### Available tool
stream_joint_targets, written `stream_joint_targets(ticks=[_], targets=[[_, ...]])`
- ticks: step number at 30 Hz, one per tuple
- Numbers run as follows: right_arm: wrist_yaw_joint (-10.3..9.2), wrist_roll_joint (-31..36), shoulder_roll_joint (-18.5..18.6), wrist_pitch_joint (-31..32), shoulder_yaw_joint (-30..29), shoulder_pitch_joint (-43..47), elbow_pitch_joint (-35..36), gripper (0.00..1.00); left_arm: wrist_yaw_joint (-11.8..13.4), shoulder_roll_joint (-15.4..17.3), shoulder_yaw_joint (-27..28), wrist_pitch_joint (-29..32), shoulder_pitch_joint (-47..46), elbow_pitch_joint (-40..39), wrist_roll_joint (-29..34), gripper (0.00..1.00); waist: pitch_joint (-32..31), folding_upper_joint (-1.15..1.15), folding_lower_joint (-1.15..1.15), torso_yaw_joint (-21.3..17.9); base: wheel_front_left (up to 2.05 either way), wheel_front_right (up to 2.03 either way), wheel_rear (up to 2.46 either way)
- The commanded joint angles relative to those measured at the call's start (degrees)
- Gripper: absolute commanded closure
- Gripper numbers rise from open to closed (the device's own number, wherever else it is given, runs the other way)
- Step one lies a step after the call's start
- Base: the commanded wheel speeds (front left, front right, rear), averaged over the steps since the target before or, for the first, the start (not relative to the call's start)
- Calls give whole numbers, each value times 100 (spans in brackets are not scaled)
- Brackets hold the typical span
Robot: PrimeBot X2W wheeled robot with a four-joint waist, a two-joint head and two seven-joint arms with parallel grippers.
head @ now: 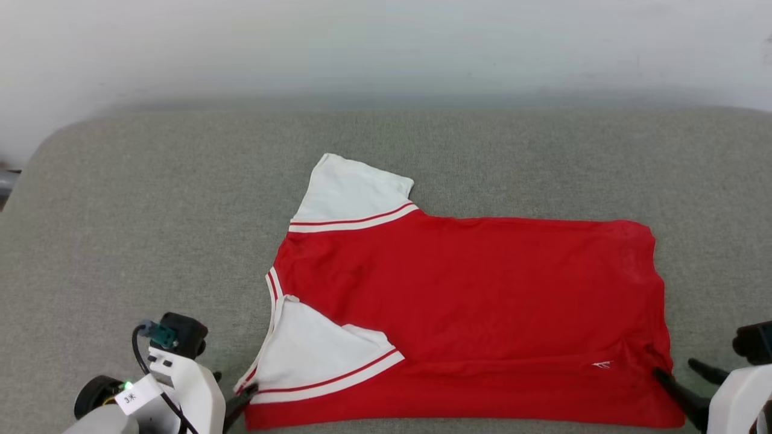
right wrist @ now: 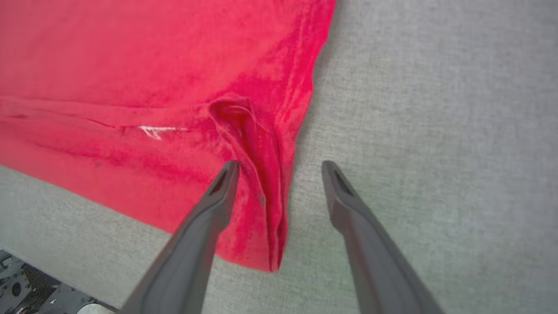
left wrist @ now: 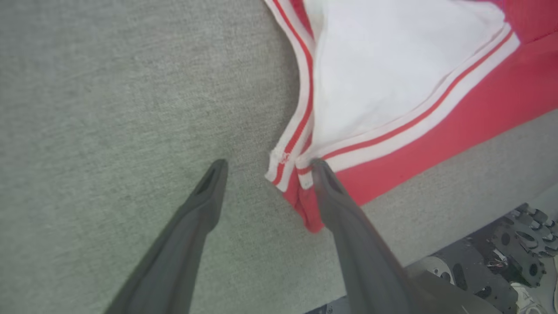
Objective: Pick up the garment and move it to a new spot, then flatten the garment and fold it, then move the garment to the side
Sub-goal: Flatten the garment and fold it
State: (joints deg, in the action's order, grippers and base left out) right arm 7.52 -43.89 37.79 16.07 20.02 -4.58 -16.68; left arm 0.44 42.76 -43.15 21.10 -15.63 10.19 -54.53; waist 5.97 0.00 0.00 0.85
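— Grey woven upholstery [head: 151, 211] is seen across most of the head view, with a pale wall [head: 386, 48] behind it. What is laid on it?

— The garment [head: 482, 289] is spread flat right of centre, neck end toward the robot's left and hem toward its right. Plain red cloth is shown on top. One white sleeve [head: 353, 193] is pointed away from the robot. The other sleeve [head: 313, 355] is laid over the near part of the body, and a long crease is seen along the near side.

— How are the claws placed?

— The left gripper [left wrist: 269, 165] is spread wide and nothing is held. One fingertip is set against the near left corner of the shirt, at the red-and-white striped trim [left wrist: 305, 87], and the other is over bare upholstery. The right gripper [right wrist: 281, 165] is likewise spread wide, with nothing gripped. One fingertip is over red cloth at the near hem corner and the other is over the grey surface just beside the edge.

— Anything smaller?

— A raised pucker [right wrist: 248, 131] is seen in the cloth just ahead of the right fingers. A small white logo [right wrist: 152, 130] is marked near the hem.
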Motion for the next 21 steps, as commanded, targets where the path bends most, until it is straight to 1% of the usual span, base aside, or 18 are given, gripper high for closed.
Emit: stream_joint_targets(ticks=[1, 3, 7, 9, 12, 15, 17, 21], targets=[[-7, 16, -4, -81, -59, 75, 49, 0, -15, 17, 29, -44, -82, -48, 49, 0, -85, 0, 0, 3, 0, 0, 0], [-7, 142, -17, -317, -202, 157, 181, 0, 1, 91, 90, -170, -133, -163, 114, 0, -161, 0, 0, -7, 0, 0, 0], [-6, 457, -190, -778, -631, 242, 543, 0, 167, 137, 309, -535, -308, -300, 283, 0, -249, 0, 0, -55, 0, 0, 0], [-6, 715, -340, -989, -893, 245, 754, 0, 255, 133, 402, -714, -493, -267, 444, 0, -256, 0, 0, -99, 0, 0, 0], [-6, 1150, -687, -1302, -1321, 240, 1131, 0, 308, 5, 550, -901, -803, -166, 512, 0, -210, 0, 0, -166, 0, 0, 0], [-6, 1602, -1070, -1523, -1689, 260, 1532, 0, 278, -94, 618, -992, -1219, -32, 635, 0, -83, 0, 0, -252, 0, 0, 0], [-6, 1862, -1303, -1621, -1873, 289, 1804, 0, 227, -156, 611, -937, -1524, 54, 721, 0, 41, 0, 0, -311, 0, 0, 0], [-6, 2250, -1744, -1713, -2067, 365, 2281, 0, 109, -291, 620, -802, -2234, 316, 859, 0, 364, 0, 0, -454, 0, 0, 0]])
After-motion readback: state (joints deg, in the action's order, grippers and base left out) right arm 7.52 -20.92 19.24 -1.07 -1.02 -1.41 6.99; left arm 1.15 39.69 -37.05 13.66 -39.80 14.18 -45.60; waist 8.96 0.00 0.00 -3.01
